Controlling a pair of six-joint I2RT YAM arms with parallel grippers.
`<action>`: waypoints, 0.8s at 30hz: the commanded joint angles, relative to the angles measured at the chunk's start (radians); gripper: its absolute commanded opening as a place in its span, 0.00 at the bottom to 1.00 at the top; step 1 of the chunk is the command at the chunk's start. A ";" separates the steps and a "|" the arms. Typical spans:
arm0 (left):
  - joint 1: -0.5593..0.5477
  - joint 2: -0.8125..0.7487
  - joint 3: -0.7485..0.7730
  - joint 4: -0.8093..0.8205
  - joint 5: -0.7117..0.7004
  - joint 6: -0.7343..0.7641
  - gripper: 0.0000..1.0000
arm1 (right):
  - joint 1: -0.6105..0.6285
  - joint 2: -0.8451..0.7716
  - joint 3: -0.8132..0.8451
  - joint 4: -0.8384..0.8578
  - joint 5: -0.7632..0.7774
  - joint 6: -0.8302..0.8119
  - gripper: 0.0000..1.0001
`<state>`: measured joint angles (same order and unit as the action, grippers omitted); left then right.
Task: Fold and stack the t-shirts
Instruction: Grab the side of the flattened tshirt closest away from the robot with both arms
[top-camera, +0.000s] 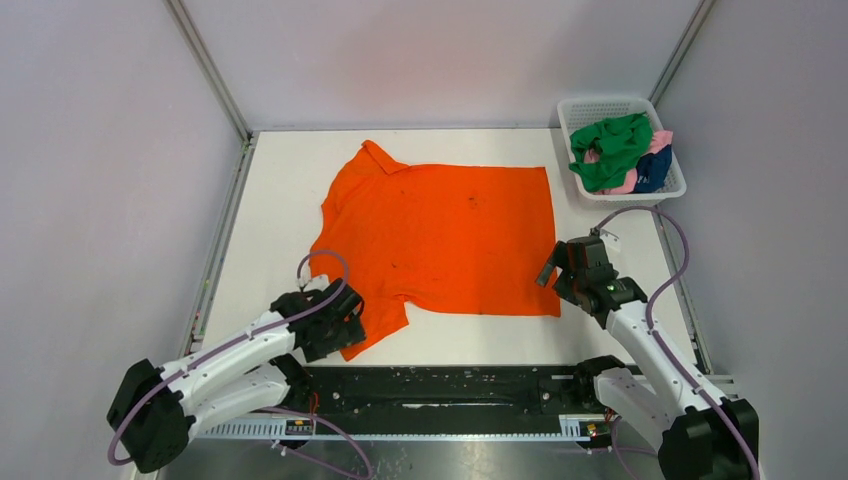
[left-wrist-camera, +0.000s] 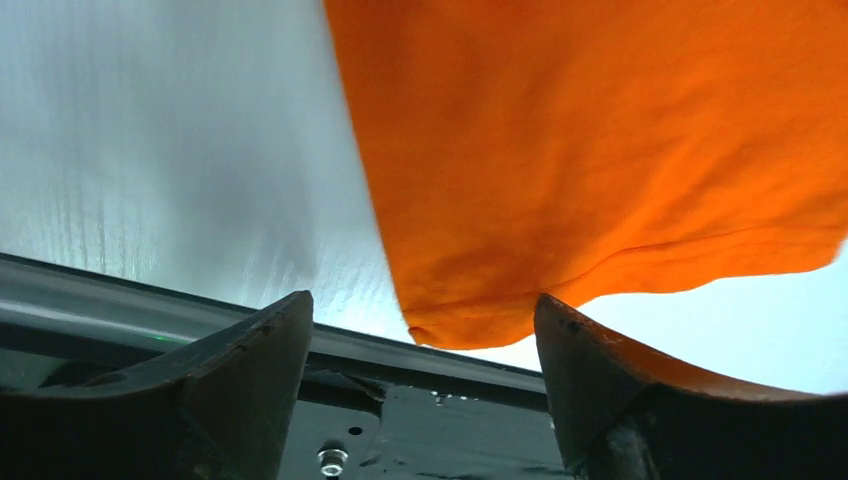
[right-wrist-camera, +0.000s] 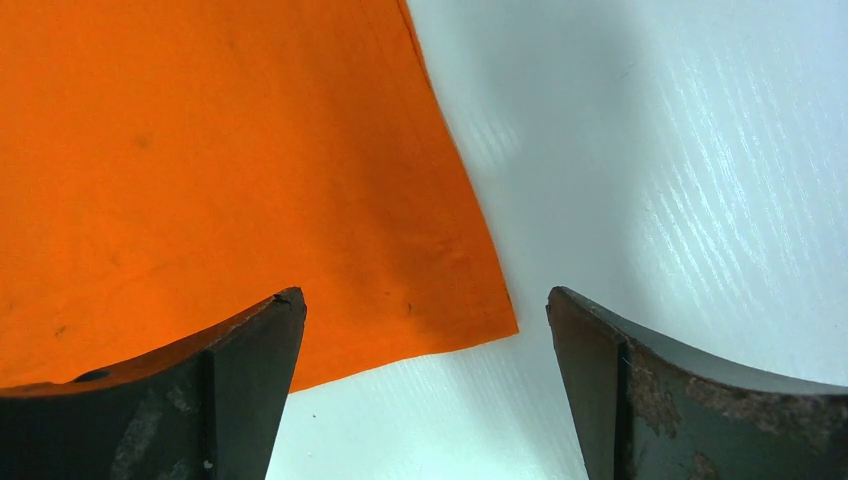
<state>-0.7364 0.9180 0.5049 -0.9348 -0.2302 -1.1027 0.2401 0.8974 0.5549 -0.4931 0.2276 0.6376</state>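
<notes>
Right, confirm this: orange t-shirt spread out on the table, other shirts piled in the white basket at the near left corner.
Wrong corner: the white basket stands at the far right of the table, as the top external view shows. The orange t-shirt is spread out on it and the other shirts are piled in that basket.

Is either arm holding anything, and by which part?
Nothing is held. The left gripper is open astride the sleeve tip of the orange t-shirt; the right gripper, open astride its hem corner.
</notes>
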 joint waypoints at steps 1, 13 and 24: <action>-0.024 -0.052 -0.059 0.050 0.042 -0.100 0.77 | -0.004 -0.022 -0.012 -0.003 0.052 0.015 1.00; -0.026 -0.031 -0.079 0.117 0.037 -0.091 0.17 | -0.003 -0.038 -0.032 -0.009 0.036 0.066 0.99; -0.025 -0.137 -0.061 -0.014 0.010 -0.084 0.00 | -0.004 -0.195 -0.155 -0.156 -0.033 0.232 0.99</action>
<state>-0.7586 0.8280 0.4294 -0.8986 -0.2119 -1.1847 0.2394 0.7521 0.4469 -0.5816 0.2379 0.7731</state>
